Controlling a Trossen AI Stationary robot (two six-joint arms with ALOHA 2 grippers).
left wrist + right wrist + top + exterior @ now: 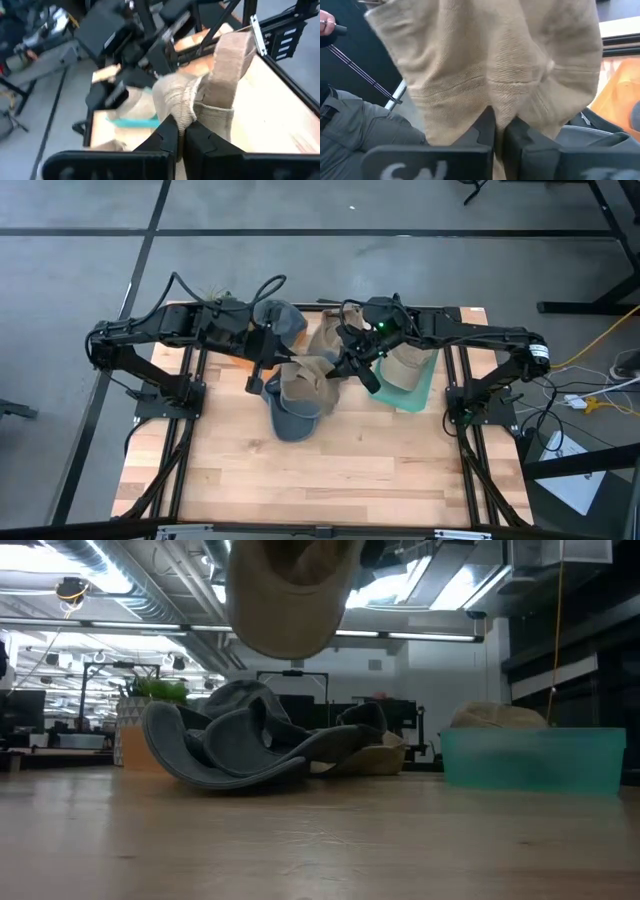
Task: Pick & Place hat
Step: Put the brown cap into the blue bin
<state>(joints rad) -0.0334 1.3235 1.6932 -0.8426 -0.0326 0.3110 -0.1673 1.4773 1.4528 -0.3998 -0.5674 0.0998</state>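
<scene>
A tan hat [305, 383] hangs above the table's middle between my two grippers; in the low view it hangs high over the table [290, 600]. My left gripper [268, 372] is shut on its left side and my right gripper [350, 366] on its right side. Under it a grey hat [290, 420] lies on the table. Another grey hat [282, 320] and a tan hat [325, 335] lie farther back. A teal bin [420, 395] at the right holds one more tan hat [403, 365]. My left gripper pinches a bunched fold of the tan hat's cloth [184, 112] between its two shut fingers, coming from the table's left. The hat is lifted clear of the table. My right gripper pinches a fold of the same hat's cloth [501, 107] between its two shut fingers, coming from the table's right. The cloth hangs loose in front of the fingers, clear of the table.
Grey hats [240, 745] lie heaped at the table's middle back. An orange thing [238, 360] and a potted plant [145, 692] stand at the far left. The teal bin [535, 758] stands at the right. The near half of the wooden table [330, 480] is bare.
</scene>
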